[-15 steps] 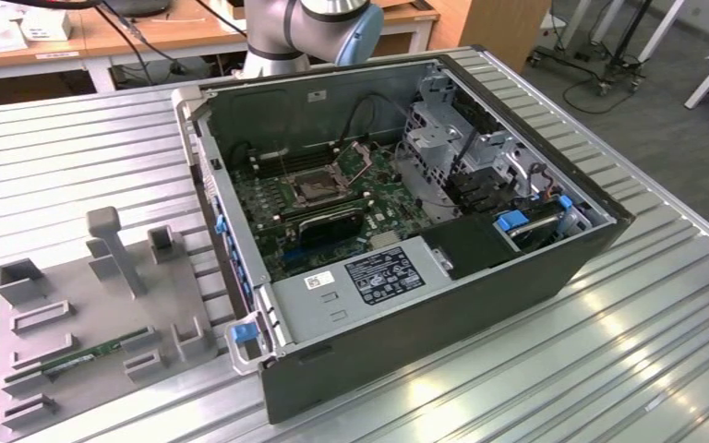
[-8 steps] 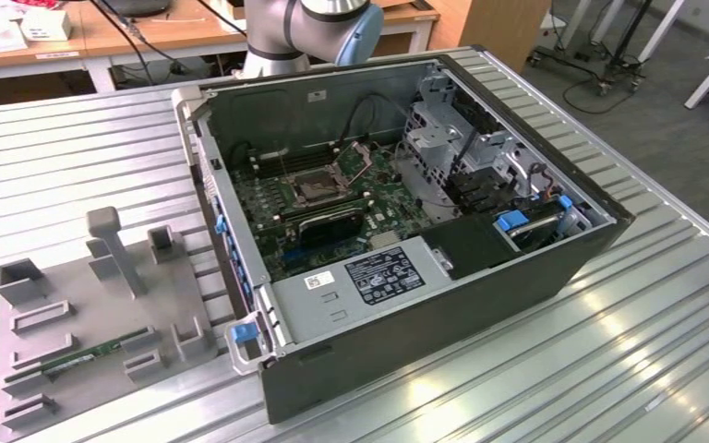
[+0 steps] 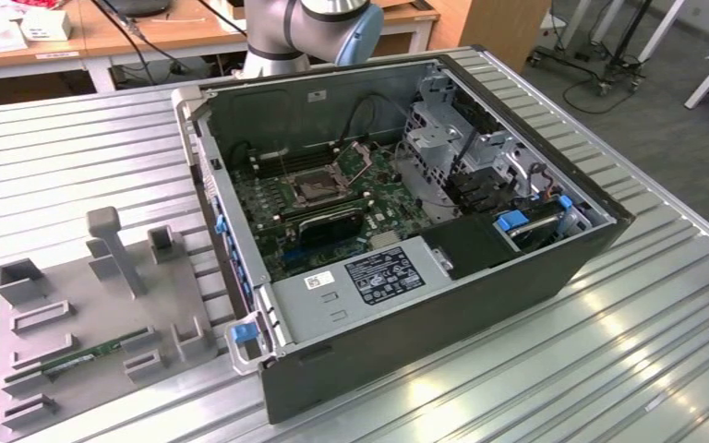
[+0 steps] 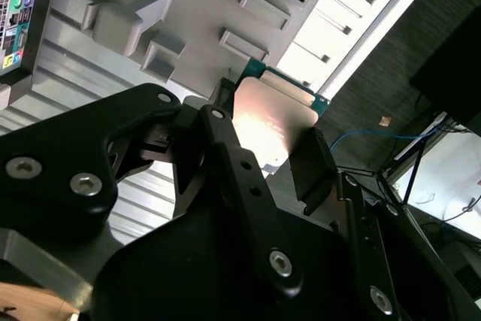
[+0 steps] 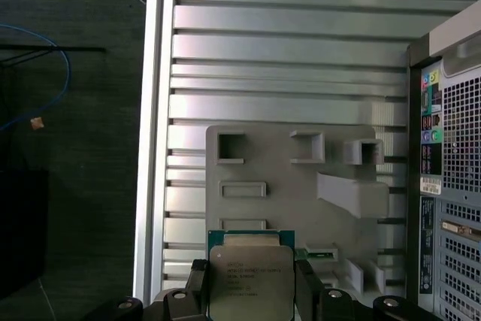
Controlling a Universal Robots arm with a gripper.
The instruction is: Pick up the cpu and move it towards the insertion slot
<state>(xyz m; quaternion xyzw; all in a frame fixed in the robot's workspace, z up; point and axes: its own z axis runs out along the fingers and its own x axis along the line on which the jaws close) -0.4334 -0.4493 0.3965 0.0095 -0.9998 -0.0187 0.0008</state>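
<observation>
The cpu (image 5: pixel 252 276), a flat square chip with a silvery top and a green edge, is gripped on two opposite sides by my gripper (image 5: pixel 252 295), which is shut on it. In the second wrist view the cpu (image 4: pixel 274 122) sits between the black fingers (image 4: pixel 312 167) of the gripper (image 4: pixel 263 152). It hangs well above the grey parts fixture (image 5: pixel 293 186), clear of it. The insertion slot (image 3: pixel 309 186), a square silver-framed socket with a dark centre, lies on the green board inside the open computer case (image 3: pixel 453 305).
The grey fixture (image 3: pixel 84 323) stands on the ribbed metal table (image 3: pixel 650 351) at the exterior view's left and holds a green memory stick (image 3: pixel 84 355). The case's rear panel (image 5: pixel 451 186) borders the fixture. The arm's column (image 3: pixel 306 28) rises behind the case.
</observation>
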